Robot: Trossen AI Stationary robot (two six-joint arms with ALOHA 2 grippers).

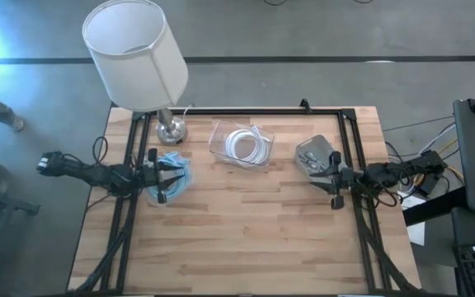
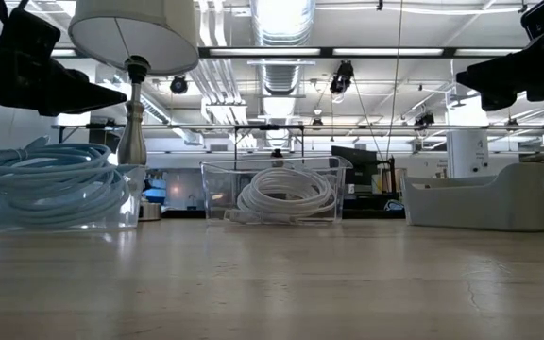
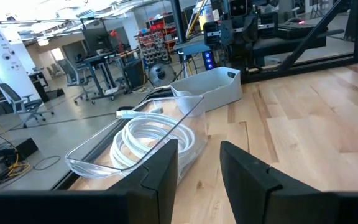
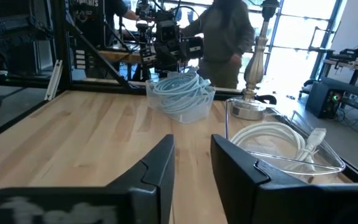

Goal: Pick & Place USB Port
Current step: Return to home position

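My left gripper (image 1: 165, 175) hangs level at the table's left, above a clear bin of blue cable (image 1: 176, 177). Its fingers (image 3: 166, 163) stand a little apart with nothing between them. My right gripper (image 1: 328, 175) hangs level at the table's right, beside the near edge of a grey bin (image 1: 313, 154) that holds small grey pieces. Its fingers (image 4: 161, 163) are also apart and empty. I cannot tell whether those pieces are the USB port. A clear bin with a coil of white cable (image 1: 240, 144) rests on the table between the two.
A lamp with a white shade (image 1: 136, 49) stands on its metal foot (image 1: 171, 128) at the far left corner. A black frame (image 1: 246, 111) runs along the far and side edges. Bare wood (image 1: 246, 239) fills the near half. A person (image 4: 225, 37) stands beyond the table's left edge.
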